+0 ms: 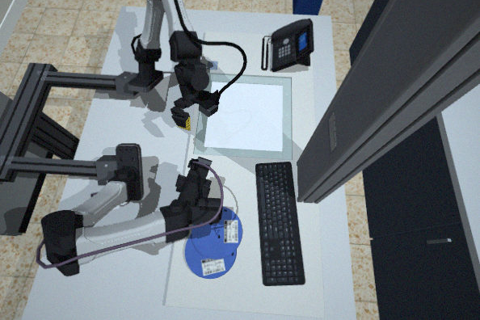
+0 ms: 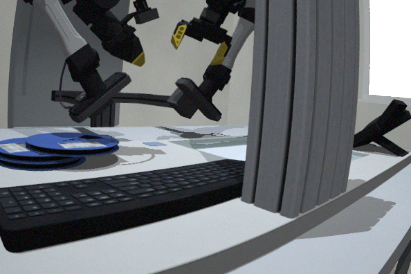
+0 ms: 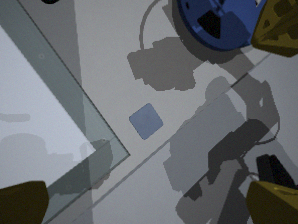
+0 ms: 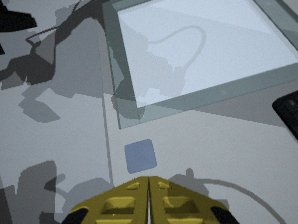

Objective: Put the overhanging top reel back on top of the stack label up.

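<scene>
At left, the blue, flat, round top reel (image 1: 214,249) (image 2: 45,142) (image 3: 232,35) lies label up, overhanging the right side of the blue round reels beneath (image 1: 195,260) (image 2: 17,152); the black, yellow-tipped right gripper (image 1: 202,161) (image 2: 140,61) (image 4: 148,180) hangs above, closed on nothing; farther right, the matching left gripper (image 1: 186,122) (image 2: 197,55) (image 3: 148,189) hangs open. The step seems to be the approach; next, the right should lower beside the overhang and push leftward, keeping the reel level.
</scene>
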